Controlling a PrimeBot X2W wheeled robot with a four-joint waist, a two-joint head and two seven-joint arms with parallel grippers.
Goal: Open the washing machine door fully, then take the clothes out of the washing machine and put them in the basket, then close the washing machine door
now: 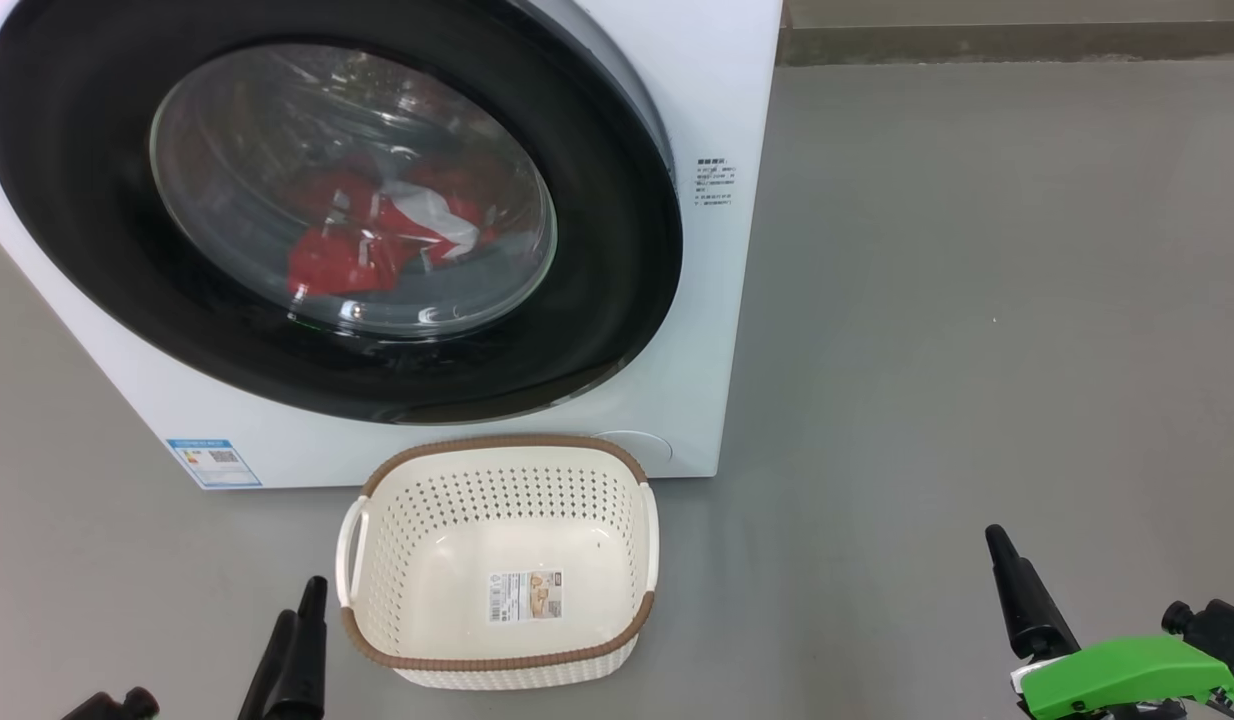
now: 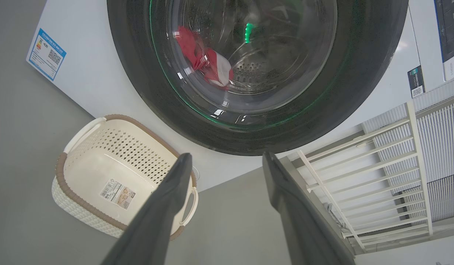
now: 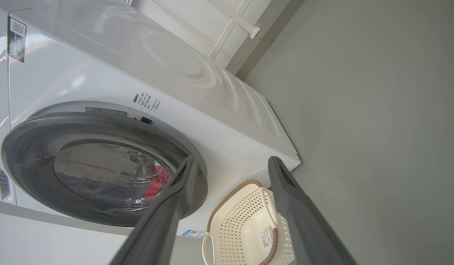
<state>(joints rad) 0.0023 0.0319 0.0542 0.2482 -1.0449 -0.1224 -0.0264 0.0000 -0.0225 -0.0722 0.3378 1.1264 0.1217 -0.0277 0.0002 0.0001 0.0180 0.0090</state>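
The washing machine (image 1: pixel 717 200) is white, and its door (image 1: pixel 597 300) has a wide black rim and lies close against the front. Red and white clothes (image 1: pixel 377 240) show through the glass, low in the drum. The cream basket (image 1: pixel 497 445) with a brown rim stands on the floor just in front of the door, holding nothing. My left gripper (image 2: pixel 227 158) is open and hovers above the floor left of the basket, its dark fingers (image 1: pixel 299 630) low in the head view. My right gripper (image 3: pixel 230 162) is open too, with one finger (image 1: pixel 1017 590) well right of the basket.
Grey floor (image 1: pixel 977 300) stretches wide to the right of the machine. A white slatted rail (image 2: pixel 378 176) stands beside the washer. A blue label (image 1: pixel 215 462) sits on the machine's lower front corner. A green part (image 1: pixel 1127 675) is on my right wrist.
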